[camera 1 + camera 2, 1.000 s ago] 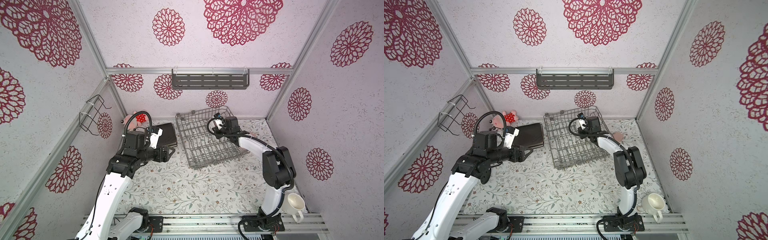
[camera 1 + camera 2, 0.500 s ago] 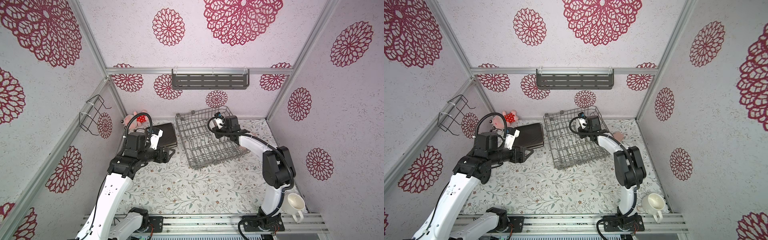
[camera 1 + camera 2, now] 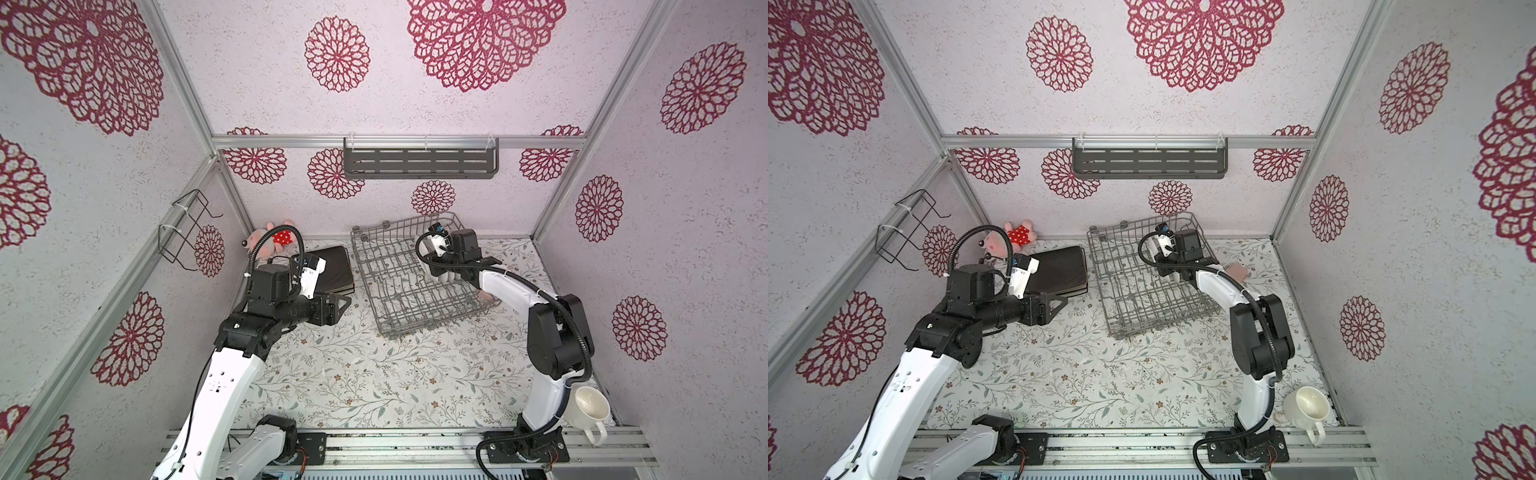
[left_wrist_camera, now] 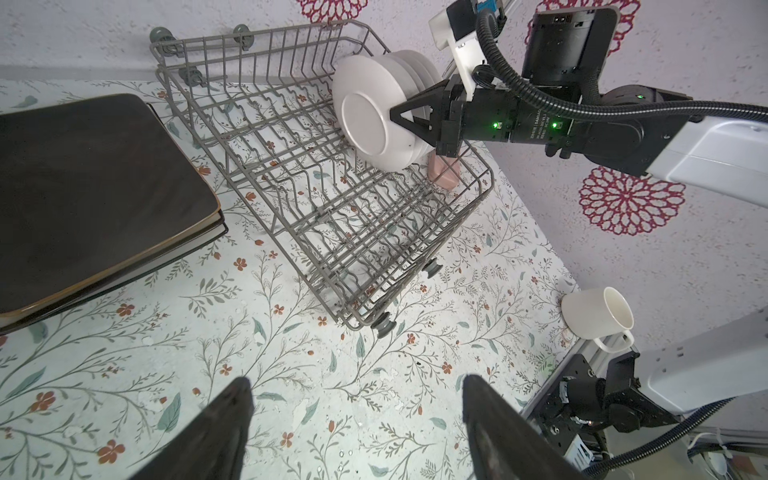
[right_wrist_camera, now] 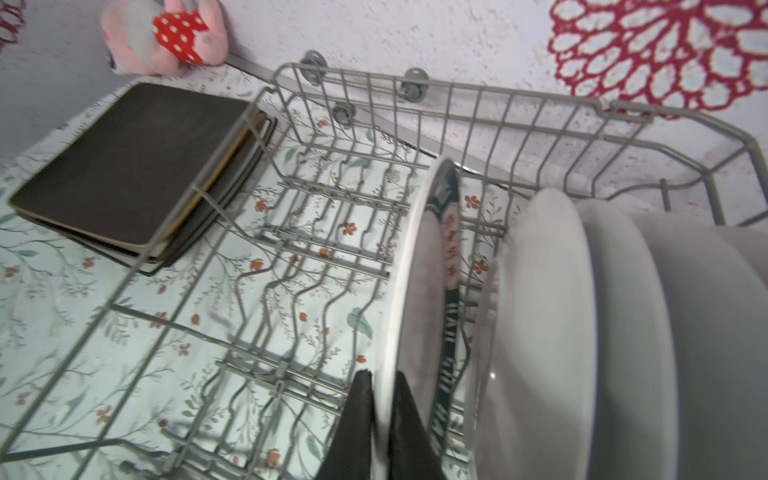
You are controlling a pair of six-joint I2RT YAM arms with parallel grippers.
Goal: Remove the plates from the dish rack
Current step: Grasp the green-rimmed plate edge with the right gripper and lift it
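Across both top views, we log the dish rack at the back of the worktop, dark square plates stacked beside it. Left wrist: left fingers wide apart. Right wrist: right fingers pinching a round plate upright in the rack.

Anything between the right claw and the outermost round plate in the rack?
Nothing visible. The right claw is shut on the rim of the outermost round plate, which stands upright in the dish rack.
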